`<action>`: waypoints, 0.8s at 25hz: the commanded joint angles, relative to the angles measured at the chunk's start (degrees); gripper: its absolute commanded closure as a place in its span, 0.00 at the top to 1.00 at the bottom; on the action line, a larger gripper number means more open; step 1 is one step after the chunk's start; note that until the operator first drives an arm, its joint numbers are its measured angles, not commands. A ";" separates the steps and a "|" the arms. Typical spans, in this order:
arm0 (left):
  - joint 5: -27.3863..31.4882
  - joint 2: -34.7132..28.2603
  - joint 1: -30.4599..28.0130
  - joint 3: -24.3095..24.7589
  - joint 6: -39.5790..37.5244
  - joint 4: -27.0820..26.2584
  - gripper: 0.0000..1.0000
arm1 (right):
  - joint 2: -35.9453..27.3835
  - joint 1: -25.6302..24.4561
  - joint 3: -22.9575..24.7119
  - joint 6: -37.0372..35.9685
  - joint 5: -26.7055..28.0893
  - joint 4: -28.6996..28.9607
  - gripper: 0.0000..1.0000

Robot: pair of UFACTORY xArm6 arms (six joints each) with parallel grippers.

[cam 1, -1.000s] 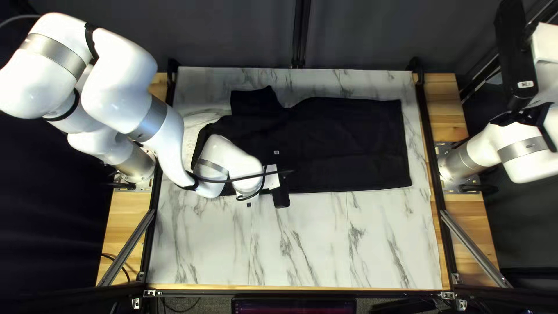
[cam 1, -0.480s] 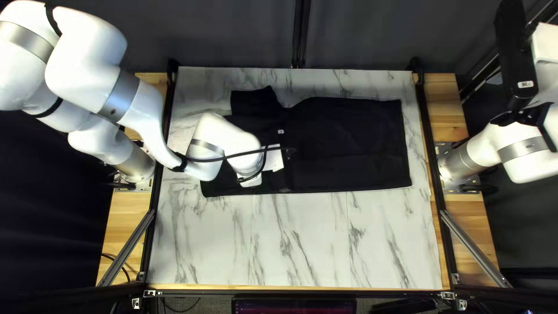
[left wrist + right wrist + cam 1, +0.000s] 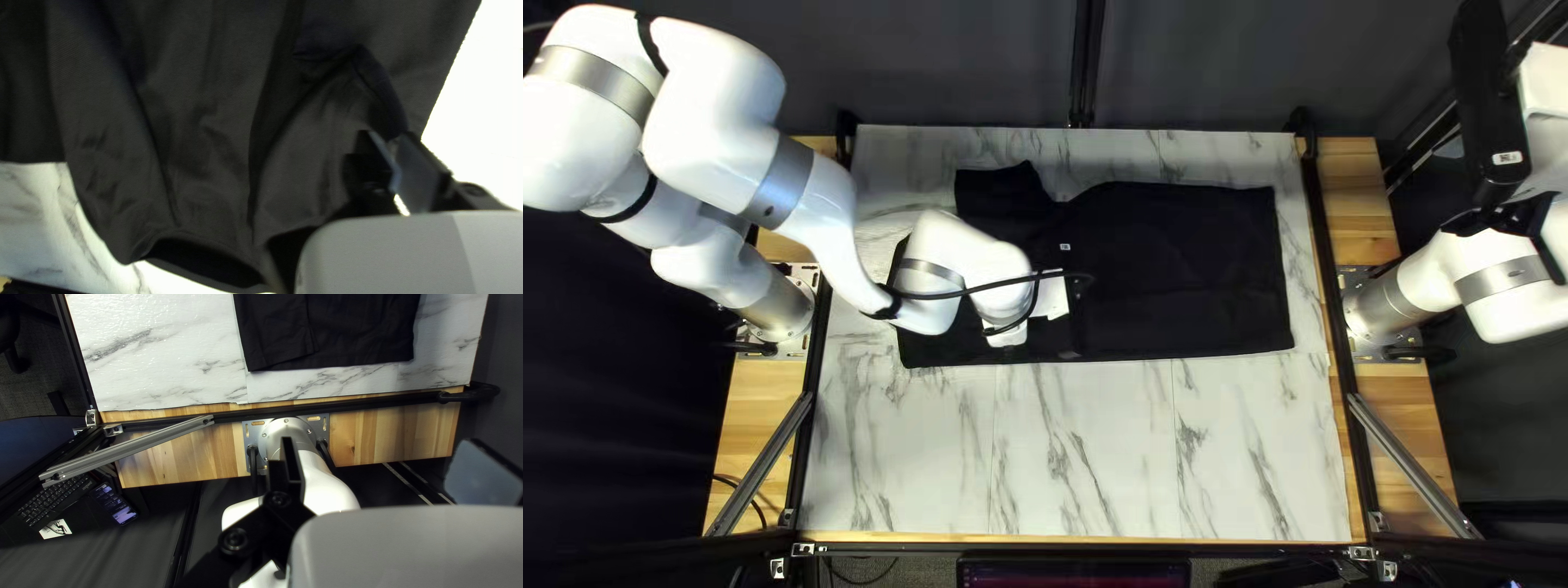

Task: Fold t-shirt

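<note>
Left gripper at folded-in sleeve; whether it pinched cloth, I couldn't tell. Right gripper gaped wide, away. Black T-shirt lay on marbled tabletop; seemed light, limp, best pinched along near edge.

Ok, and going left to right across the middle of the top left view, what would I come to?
Left arm's base, black rail at the table's left side, black t-shirt, black rail at the table's right side, right arm's base.
</note>
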 commanded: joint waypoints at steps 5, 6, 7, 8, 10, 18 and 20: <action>1.58 -4.45 -1.87 4.35 -1.21 -1.45 1.00 | 0.00 0.00 0.00 0.00 0.00 0.00 1.00; 1.29 -4.29 -2.14 4.64 -1.57 -1.50 1.00 | 0.00 0.00 0.00 0.00 0.00 0.00 1.00; 0.45 -3.94 -2.68 5.51 -2.36 -1.70 1.00 | 0.00 0.00 0.00 0.00 0.00 0.00 1.00; -0.31 -3.80 -3.04 6.37 -2.89 -1.91 1.00 | 0.00 0.00 0.00 0.00 0.00 0.00 1.00; -1.63 -3.88 -3.74 8.25 -3.81 -2.51 1.00 | 0.00 0.00 0.00 0.00 0.00 0.00 1.00; -5.90 -2.04 -6.11 11.82 -5.19 -4.99 1.00 | 0.00 0.00 0.00 0.00 0.00 0.00 1.00; -7.14 -1.55 -5.90 12.60 -4.77 -5.58 0.99 | 0.00 0.00 0.00 0.00 0.00 0.00 1.00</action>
